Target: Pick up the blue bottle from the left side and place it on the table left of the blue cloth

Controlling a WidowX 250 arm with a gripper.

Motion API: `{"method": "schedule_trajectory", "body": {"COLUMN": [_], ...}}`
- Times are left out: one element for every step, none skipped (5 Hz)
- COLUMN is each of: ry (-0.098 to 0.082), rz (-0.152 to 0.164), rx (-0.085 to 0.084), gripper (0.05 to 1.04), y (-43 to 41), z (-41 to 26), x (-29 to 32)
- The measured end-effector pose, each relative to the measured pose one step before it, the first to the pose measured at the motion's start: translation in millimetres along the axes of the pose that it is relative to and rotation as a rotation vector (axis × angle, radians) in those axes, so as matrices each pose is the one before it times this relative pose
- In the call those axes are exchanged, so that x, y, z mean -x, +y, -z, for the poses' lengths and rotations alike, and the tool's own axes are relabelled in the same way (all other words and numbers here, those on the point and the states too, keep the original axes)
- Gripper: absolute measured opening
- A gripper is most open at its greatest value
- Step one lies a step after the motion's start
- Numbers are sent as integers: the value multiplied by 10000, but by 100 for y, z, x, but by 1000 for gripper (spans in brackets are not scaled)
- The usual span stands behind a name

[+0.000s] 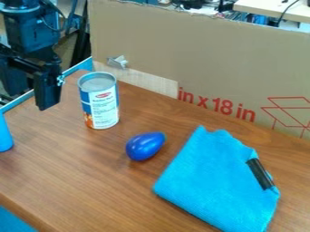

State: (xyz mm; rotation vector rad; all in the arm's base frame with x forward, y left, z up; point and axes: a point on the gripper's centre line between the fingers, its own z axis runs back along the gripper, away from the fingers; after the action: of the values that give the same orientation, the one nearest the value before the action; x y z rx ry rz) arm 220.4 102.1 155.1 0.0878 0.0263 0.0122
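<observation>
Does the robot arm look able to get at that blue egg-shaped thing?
Probably yes: the blue egg-shaped thing lies uncovered on the table, though the can near the gripper may need passing over or around.

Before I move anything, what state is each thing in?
Gripper: open, empty, above the table's left side.
Tin can: upright.
Blue egg-shaped object: lying on its side.
Blue cloth: folded, flat.
Black strip: lying on the cloth.
Cardboard panel: standing.
</observation>
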Motion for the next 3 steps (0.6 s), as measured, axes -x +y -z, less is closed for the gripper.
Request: {"method": "schedule_trajectory", "body": {"ry": [152, -813, -120], "rz": [73, 454, -349], "rx": [74, -285, -212], "gripper": [1009, 1009, 1009], "y": [-61, 2299, 2958], "z": [408, -2623, -947], "x": [-12, -956, -401]}}
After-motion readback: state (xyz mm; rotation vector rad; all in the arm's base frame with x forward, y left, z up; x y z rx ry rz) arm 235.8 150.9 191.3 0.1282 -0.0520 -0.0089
